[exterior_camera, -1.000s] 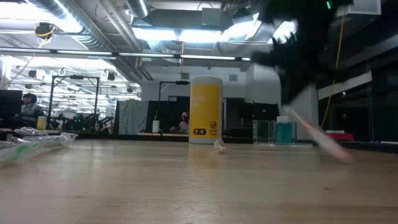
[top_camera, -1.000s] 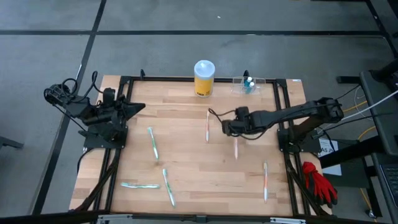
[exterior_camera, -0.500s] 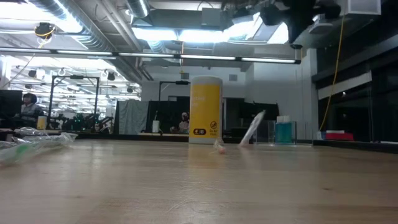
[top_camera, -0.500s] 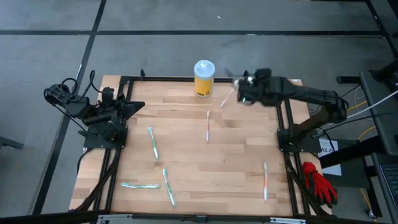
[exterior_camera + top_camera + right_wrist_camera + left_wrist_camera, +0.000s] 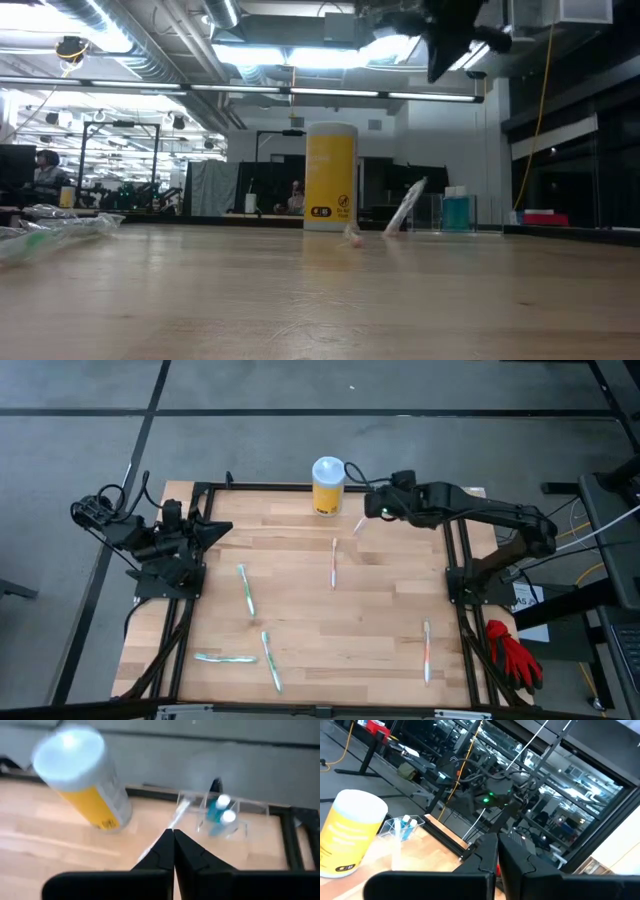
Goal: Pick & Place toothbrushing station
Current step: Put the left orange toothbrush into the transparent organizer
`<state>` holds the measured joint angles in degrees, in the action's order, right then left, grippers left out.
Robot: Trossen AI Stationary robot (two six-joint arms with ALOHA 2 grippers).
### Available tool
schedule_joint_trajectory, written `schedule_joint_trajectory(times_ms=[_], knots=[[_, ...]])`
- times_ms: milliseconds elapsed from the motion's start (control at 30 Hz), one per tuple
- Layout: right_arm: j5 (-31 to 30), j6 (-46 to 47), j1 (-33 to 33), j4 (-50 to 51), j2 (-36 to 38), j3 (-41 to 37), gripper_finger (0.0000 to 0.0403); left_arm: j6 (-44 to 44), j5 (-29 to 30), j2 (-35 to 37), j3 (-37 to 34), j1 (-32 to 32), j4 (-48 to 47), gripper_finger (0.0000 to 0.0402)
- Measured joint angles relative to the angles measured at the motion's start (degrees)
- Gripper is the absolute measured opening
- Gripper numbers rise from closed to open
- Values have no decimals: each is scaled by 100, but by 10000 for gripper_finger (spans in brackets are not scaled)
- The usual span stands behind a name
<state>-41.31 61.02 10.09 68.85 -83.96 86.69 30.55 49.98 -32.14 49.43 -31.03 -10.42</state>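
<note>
Care suits the right gripper (image 5: 372, 510), fingers pressed together and empty above the leaning toothbrush (image 5: 359, 526): reopen, lower squarely; left gripper (image 5: 222, 531) waits closed.

The right gripper (image 5: 376, 506) has swung from mid-frame up to the top centre beside the yellow canister (image 5: 328, 486), leaving a pink toothbrush (image 5: 359, 526) propped slanting there.

I see 2 matte-black jointed arms w/ black cables looped at bases; each end effector (image 5: 172, 852) has 2 dark angular fingers.
</note>
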Motion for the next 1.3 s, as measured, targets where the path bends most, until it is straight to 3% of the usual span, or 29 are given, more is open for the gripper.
schedule_joint_trajectory(times_ms=[167,300,433,500,667,1000,1300], knots=[[1254,-216,736,-608,-39,-567,49,-90,-1,18,0,1,35,8],[2643,-294,1253,-1506,-44,-1298,97,-83,-224,18,0,2,37,8],[4397,-418,1300,-2828,-47,-2240,144,-49,-409,16,0,0,36,8],[4860,-153,1122,-3538,-53,-2558,159,-46,-410,13,0,0,35,8],[4776,200,700,-4307,-332,-2570,166,-88,-407,18,0,0,36,8],[4493,124,542,-4322,-1143,-2086,157,-121,-425,103,0,0,155,8],[4633,-363,683,-4026,-1787,-1763,158,-179,-527,72,0,2,160,8]])
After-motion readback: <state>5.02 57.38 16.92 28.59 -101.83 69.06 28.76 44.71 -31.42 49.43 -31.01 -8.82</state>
